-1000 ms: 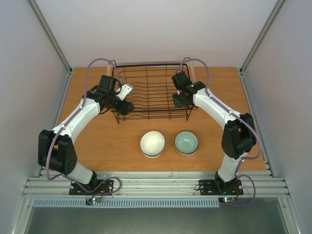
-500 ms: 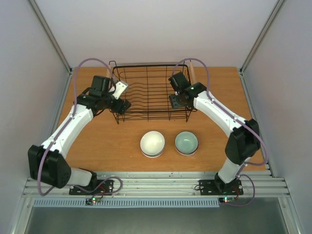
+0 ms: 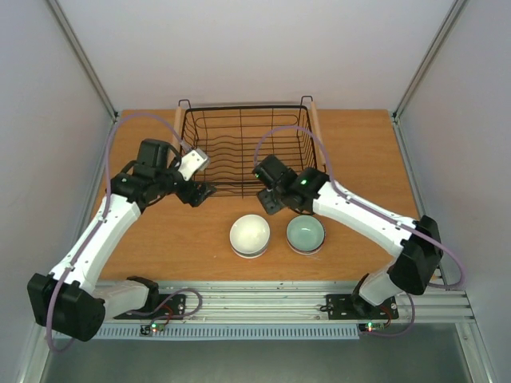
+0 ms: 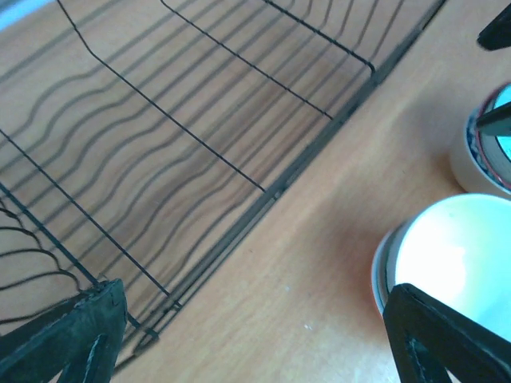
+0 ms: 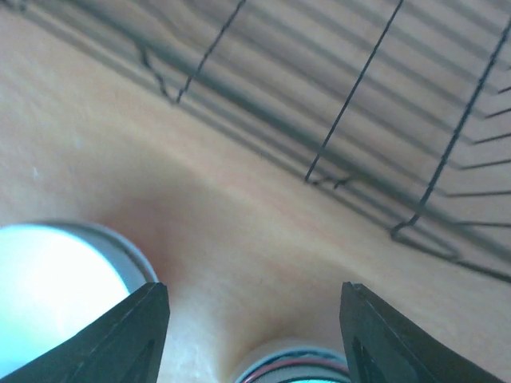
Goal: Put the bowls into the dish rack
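The dish rack [image 3: 243, 109] is seen in the upper middle of the top view, set on the wooden surface [image 3: 160, 239]. Bare wood is left open on both its sides and in front of it. Two bowls are placed below it near the frame's centre, a white bowl [image 3: 250, 233] on the left and a pale mint bowl [image 3: 305, 232] just beside it on the right, not touching. Each seems to be stacked on another bowl, though this cannot be made out for certain. The left end effector [image 3: 201, 192] is held just off the rack's lower left corner, up and left of the white bowl. Its fingers [image 4: 72, 335] are spread wide with nothing between them. The right end effector [image 3: 270, 203] is held between the rack's front wall and the two bowls, likewise parted, with nothing pinched.
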Controlling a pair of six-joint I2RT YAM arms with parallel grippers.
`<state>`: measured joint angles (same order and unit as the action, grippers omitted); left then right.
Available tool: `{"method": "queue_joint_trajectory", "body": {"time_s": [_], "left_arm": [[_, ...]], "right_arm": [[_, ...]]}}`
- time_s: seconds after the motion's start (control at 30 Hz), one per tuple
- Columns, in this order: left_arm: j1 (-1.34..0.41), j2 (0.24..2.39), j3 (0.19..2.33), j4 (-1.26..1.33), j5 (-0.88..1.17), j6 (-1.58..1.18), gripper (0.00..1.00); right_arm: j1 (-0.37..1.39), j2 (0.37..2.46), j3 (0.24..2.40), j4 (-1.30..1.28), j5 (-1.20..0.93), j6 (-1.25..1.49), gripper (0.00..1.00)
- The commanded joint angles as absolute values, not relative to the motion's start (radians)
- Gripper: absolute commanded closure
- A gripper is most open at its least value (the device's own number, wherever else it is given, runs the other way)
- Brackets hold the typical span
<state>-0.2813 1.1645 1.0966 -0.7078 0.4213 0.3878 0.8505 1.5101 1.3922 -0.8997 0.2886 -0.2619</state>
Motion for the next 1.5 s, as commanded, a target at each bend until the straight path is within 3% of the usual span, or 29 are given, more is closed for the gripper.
{"method": "queue_joint_trajectory", "body": {"time_s": [0.0, 0.6, 0.77, 0.97, 1.07, 1.13, 1.47], "left_arm": [[-0.281, 1.149, 1.048, -0.733, 0.491, 0.428, 0.12], [-0.279, 1.157, 1.008, -0.710, 0.494, 0.398, 0.12], [-0.281, 1.157, 1.009, -0.709, 0.494, 0.394, 0.11], [-0.279, 1.160, 1.006, -0.708, 0.492, 0.392, 0.11], [-0.280, 1.157, 1.003, -0.706, 0.490, 0.393, 0.11], [-0.280, 1.155, 1.003, -0.707, 0.488, 0.391, 0.11], [-0.280, 1.150, 1.059, -0.750, 0.568, 0.364, 0.08]], "right_arm": [[0.888, 1.538, 1.331, -0.935, 0.266, -0.195, 0.41], [0.975, 1.614, 1.272, -0.902, 0.224, -0.126, 0.48], [0.979, 1.619, 1.246, -0.901, 0.234, -0.110, 0.63], [0.983, 1.630, 1.231, -0.892, 0.213, -0.103, 0.66], [0.985, 1.635, 1.233, -0.892, 0.214, -0.101, 0.90], [0.987, 1.631, 1.241, -0.899, 0.226, -0.099, 0.98], [1.001, 1.519, 1.331, -0.921, 0.316, -0.130, 0.99]]}}
